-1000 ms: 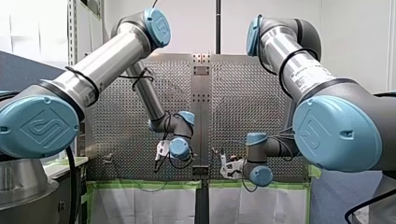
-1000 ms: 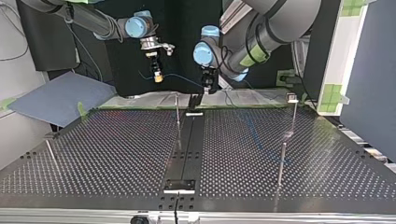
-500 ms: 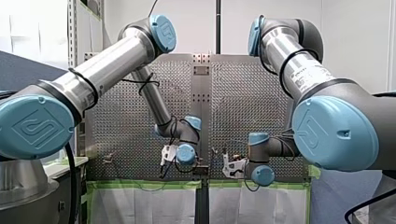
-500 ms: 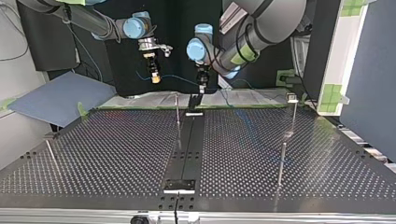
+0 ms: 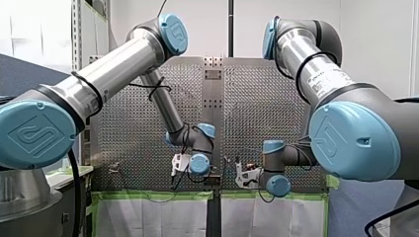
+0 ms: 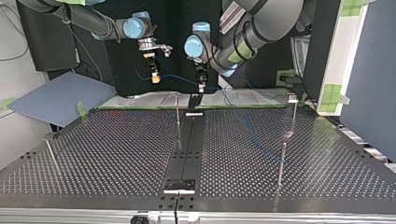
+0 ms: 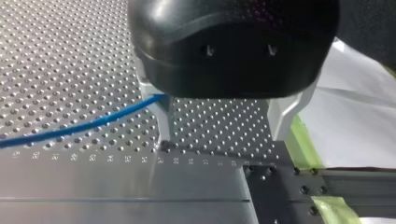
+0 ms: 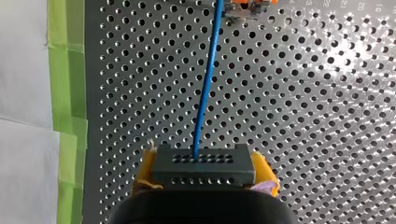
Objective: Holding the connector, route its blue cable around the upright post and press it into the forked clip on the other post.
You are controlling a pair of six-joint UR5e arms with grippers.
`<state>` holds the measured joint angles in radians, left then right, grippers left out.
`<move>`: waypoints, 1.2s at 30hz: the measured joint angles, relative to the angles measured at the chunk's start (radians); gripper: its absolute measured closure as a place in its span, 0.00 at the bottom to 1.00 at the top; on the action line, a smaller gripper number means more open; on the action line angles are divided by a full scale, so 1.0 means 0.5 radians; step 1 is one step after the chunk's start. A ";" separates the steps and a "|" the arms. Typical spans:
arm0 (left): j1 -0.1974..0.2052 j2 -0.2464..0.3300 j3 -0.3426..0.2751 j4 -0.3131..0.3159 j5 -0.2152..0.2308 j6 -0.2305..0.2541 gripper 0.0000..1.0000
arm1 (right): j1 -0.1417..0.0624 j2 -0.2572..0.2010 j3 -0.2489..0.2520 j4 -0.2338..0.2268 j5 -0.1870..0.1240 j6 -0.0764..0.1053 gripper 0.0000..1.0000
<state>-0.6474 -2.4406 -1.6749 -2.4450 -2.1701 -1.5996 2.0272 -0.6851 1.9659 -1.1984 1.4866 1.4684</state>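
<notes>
In the right wrist view a dark connector (image 8: 203, 170) sits between yellow pads (image 8: 145, 167), so my right gripper (image 6: 153, 77) is shut on it. Its blue cable (image 8: 205, 84) runs straight ahead to an orange-tipped clip (image 8: 246, 6). In the top view the cable (image 6: 177, 77) sags from the connector toward my left gripper (image 6: 201, 87). The left wrist view shows that gripper (image 7: 219, 123) open, its pale fingers (image 7: 281, 112) just above the perforated table. The cable (image 7: 93, 123) reaches one finger and is hidden past it. A thin upright post (image 6: 177, 109) stands just below both grippers.
Further posts stand at the top view's right (image 6: 294, 112) (image 6: 281, 163) and at its left (image 6: 51, 153). A black rail (image 6: 187, 144) runs down the table's middle. Green tape and white sheeting (image 5: 148, 212) edge the table beneath the grippers. A grey board (image 6: 60, 95) lies at the top view's left.
My left gripper has moved toward the right gripper and lowered toward the table edge. My right gripper, still holding the connector, has barely shifted.
</notes>
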 joint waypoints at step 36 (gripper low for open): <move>-0.047 -0.157 0.012 0.180 0.051 -0.152 1.00 | -0.007 0.000 -0.009 -0.018 0.040 -0.002 1.00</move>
<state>-0.6710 -2.5193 -1.6687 -2.3550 -2.1446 -1.6757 2.0238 -0.6851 1.9616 -1.2073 1.5065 1.4677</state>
